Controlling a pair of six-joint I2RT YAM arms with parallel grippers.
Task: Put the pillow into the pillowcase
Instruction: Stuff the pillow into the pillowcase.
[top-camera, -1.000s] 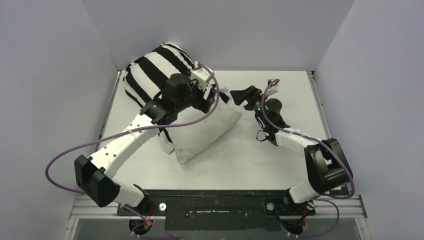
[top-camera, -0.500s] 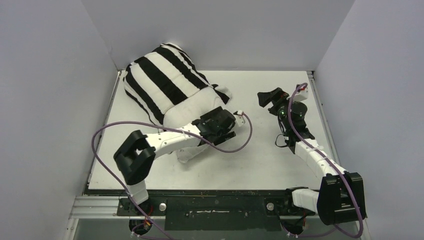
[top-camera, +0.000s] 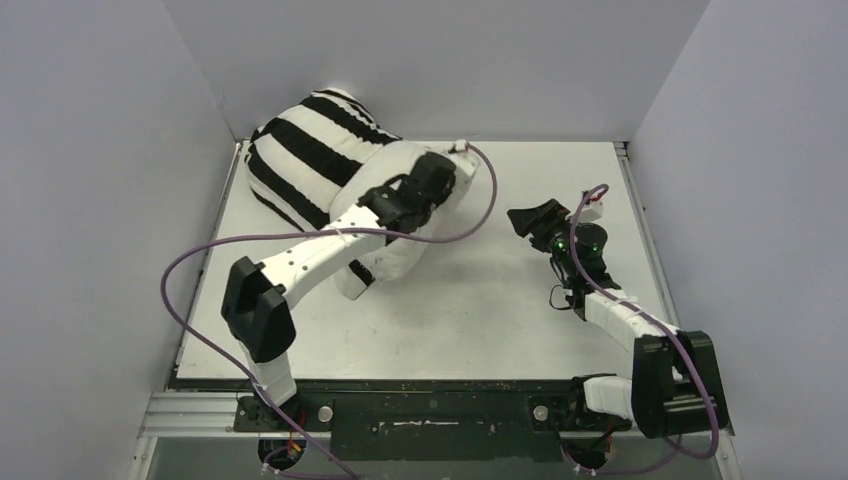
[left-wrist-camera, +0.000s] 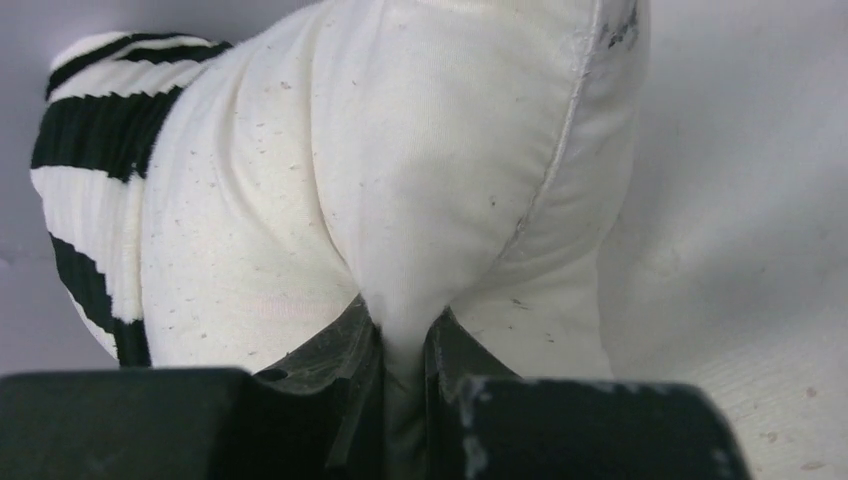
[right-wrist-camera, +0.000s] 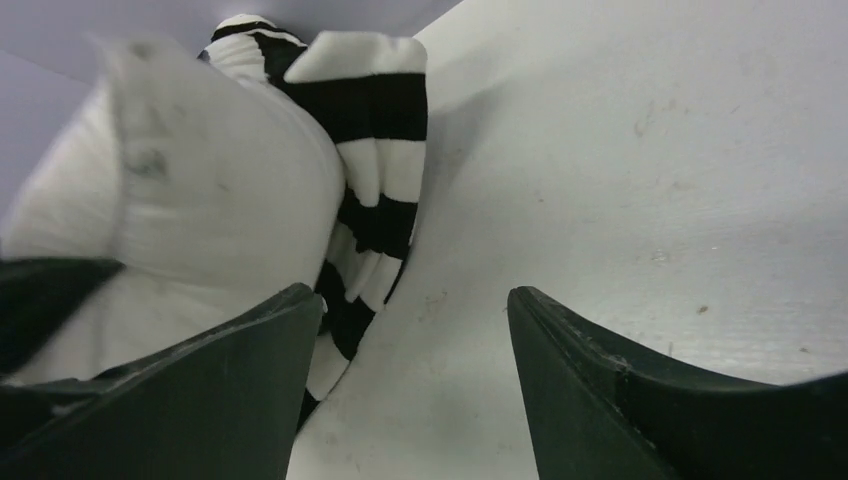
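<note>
Both arms reach out; left jaws clamp the pillow (left-wrist-camera: 400, 200), right jaws apart.

Tightly clamped left pincer (left-wrist-camera: 402, 338); right pincer (right-wrist-camera: 412, 302) agape, fingers well apart

A pale white table (top-camera: 500, 320) carries a plump off-white pillow (top-camera: 392, 265), its far end sheathed in a black-and-white striped pillowcase (top-camera: 300, 150), heaped at the table's far left corner.
</note>
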